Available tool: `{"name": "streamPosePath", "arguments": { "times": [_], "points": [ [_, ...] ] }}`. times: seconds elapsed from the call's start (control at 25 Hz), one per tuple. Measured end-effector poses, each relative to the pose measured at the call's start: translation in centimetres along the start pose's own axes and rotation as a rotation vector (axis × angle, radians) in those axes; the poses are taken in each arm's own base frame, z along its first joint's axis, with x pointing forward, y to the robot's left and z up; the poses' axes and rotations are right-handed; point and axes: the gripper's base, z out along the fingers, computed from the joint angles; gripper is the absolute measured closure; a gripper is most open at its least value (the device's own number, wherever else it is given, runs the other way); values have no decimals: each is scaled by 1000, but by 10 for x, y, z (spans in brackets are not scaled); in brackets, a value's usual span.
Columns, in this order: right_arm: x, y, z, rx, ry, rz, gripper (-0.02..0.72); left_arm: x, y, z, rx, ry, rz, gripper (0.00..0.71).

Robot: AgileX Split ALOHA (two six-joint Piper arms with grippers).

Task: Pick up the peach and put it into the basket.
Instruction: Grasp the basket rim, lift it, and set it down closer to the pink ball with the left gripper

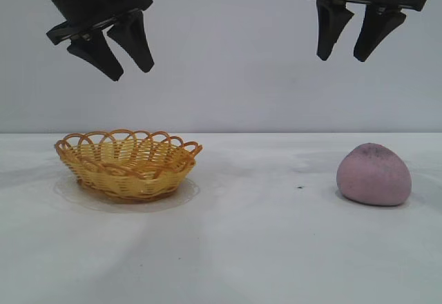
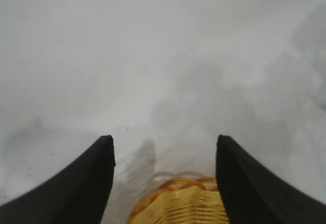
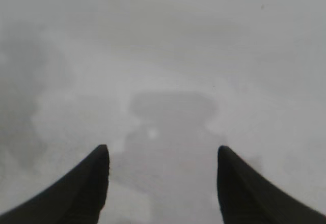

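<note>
While both grippers hang high with jaws apart, seemingly empty, the peach (image 1: 373,174) sits far from the basket (image 1: 128,164).

Basket (image 1: 128,164) on the bench (image 1: 262,249), left side; peach (image 1: 373,174) on the bench at right, well apart from it. Left gripper (image 1: 131,69) hangs high over the basket. Right gripper (image 1: 342,57) hangs high, seemingly just left of the peach.
</note>
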Motion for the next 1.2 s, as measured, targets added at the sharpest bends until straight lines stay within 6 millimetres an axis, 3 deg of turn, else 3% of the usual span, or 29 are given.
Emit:
{"name": "streamPosePath", "arguments": {
  "times": [0.48,0.92,1.2],
  "points": [
    [0,0,0,0,2,0,279,3,0,0,5,28,19,338],
    [0,0,0,-1,4,0,279,10,2,-1,49,321,213,338],
    [2,0,0,-3,22,0,279,6,15,14,21,478,252,338]
  ]
}}
